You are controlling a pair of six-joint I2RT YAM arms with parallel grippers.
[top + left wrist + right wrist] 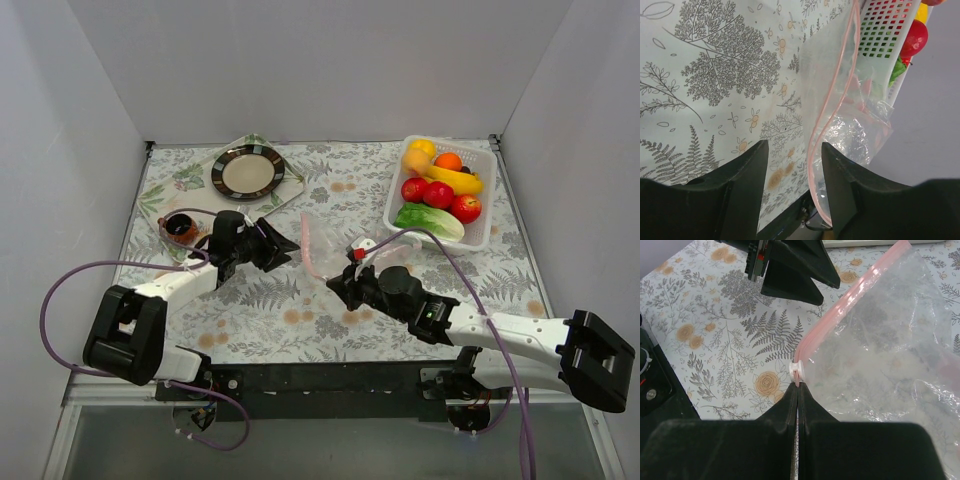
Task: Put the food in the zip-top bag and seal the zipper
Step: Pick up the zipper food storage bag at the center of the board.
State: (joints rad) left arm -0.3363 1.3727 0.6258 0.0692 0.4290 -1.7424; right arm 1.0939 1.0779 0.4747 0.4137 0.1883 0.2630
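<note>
My right claw (798, 390) pinched shut on zipper (850, 300) end of empty zip-top bag (890, 350); left claw (794, 146) partly open beside bag; food (438, 193) all in basket (490, 200) beyond bag; packing and sealing still to do.

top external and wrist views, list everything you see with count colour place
zip-top bag: 1, clear, mid-table between the grippers
zipper: 1, pale pink, white slider, along the bag's edge
basket: 1, white slotted, far right
red round fruits: 3, red, mid-basket
banana: 1, yellow, across basket
orange: 1, orange, basket's far end
lemon: 1, yellow, basket's far corner
green leafy piece: 1, green, basket's near end
plate: 1, dark rim, cream centre, far left
small mug: 1, orange-brown, dark inside, left side
tablecloth: 1, fern print, covers table
left gripper: 1, black, open, beside the bag
right gripper: 1, black, shut on the zipper
</note>
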